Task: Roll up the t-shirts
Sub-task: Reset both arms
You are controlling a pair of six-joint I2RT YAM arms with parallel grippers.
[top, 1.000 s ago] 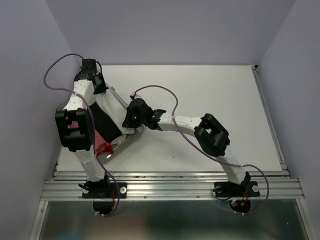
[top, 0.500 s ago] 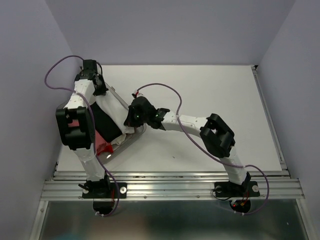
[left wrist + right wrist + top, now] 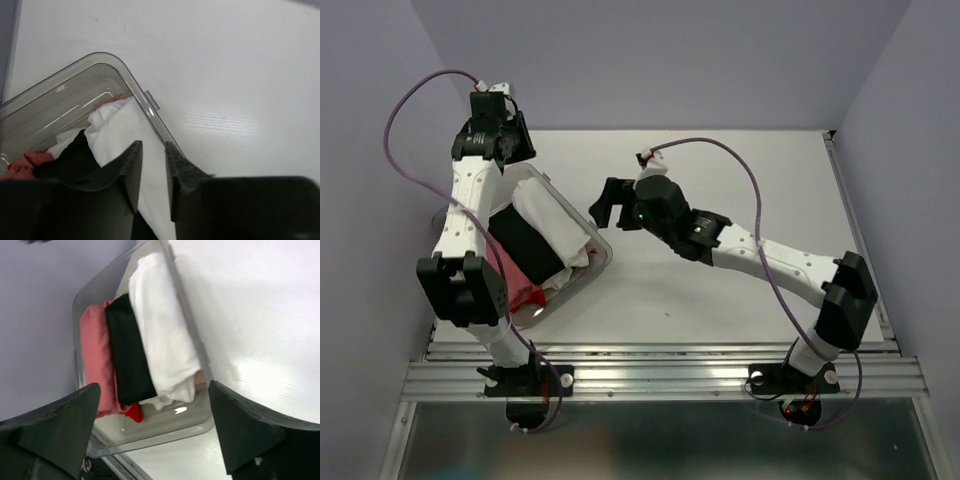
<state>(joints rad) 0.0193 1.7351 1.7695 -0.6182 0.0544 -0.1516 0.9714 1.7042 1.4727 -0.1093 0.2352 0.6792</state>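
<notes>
Rolled t-shirts lie side by side in a clear tub (image 3: 603, 255): a white roll (image 3: 555, 225) (image 3: 160, 335), a black one (image 3: 525, 250) (image 3: 127, 355) and a salmon-pink one (image 3: 95, 350), with a bit of red print (image 3: 132, 412) at the near end. My left gripper (image 3: 510, 150) (image 3: 152, 150) hovers over the tub's far corner, its jaws a narrow gap apart with nothing between them, above the white roll (image 3: 120, 130). My right gripper (image 3: 605, 208) (image 3: 155, 387) hangs wide open and empty just right of the tub.
The tub's rim (image 3: 115, 60) (image 3: 165, 432) sits near the left wall and the table's front rail (image 3: 660, 375). Bare white tabletop (image 3: 750, 190) stretches to the right. The right arm reaches across the middle of the table.
Both grippers were shut down at the white roll in the tub; now both have opened, let go and lifted away, the left toward the far corner, the right to the right.
</notes>
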